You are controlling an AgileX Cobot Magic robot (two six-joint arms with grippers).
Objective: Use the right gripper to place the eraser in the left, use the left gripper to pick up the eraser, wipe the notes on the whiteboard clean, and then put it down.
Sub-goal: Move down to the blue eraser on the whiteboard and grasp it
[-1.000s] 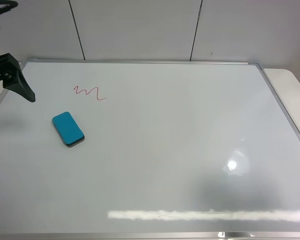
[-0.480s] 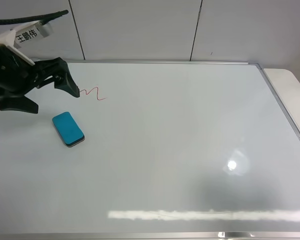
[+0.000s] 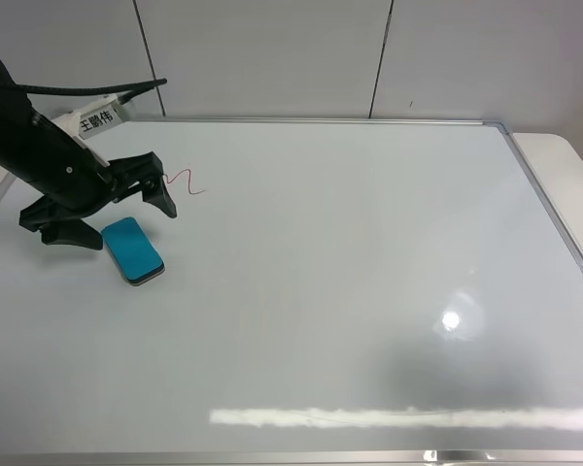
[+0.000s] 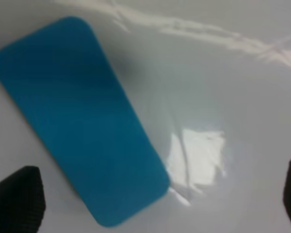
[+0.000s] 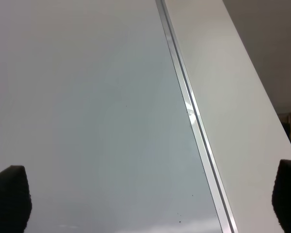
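Hovering wide-open over teal eraser (image 3: 133,250), left gripper (image 3: 134,227); arm tag (image 3: 102,120) "王鹏伟"; right gripper (image 5: 149,196) likewise spread

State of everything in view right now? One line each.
left tool: open, straddling the eraser, not closed on it.
right tool: open, empty, over the whiteboard's right frame edge.
eraser: lying flat on the whiteboard, teal side up, not held.
notes: unwiped, partly hidden behind the left tool.
whiteboard: lying flat, glare on its surface.
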